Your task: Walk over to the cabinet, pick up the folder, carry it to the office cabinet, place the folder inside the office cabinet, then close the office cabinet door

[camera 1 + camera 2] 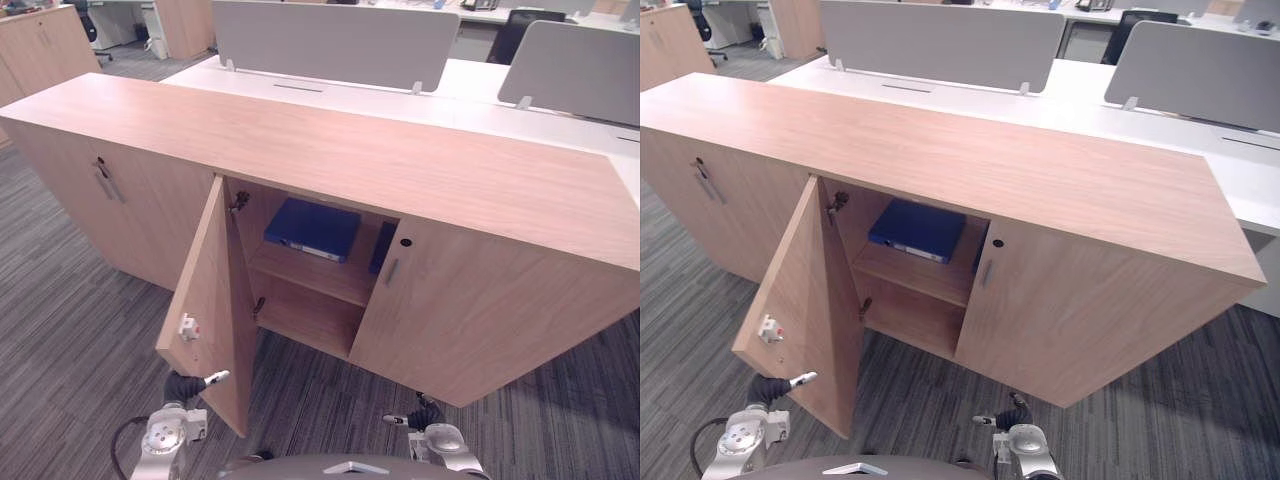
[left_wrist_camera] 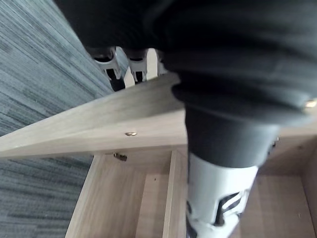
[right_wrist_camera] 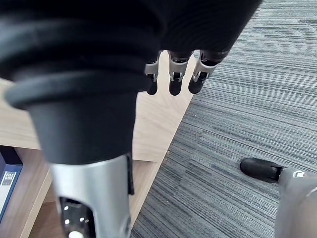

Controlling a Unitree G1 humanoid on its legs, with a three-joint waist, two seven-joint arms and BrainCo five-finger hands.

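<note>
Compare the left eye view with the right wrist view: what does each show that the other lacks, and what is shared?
The left eye view adds the open door, the grey desk dividers and the left robot hand beside that door. The right wrist view adds the relaxed, empty fingers of the right robot hand. Both share the blue folder on the shelf, the wooden cabinet and the carpet.
</note>
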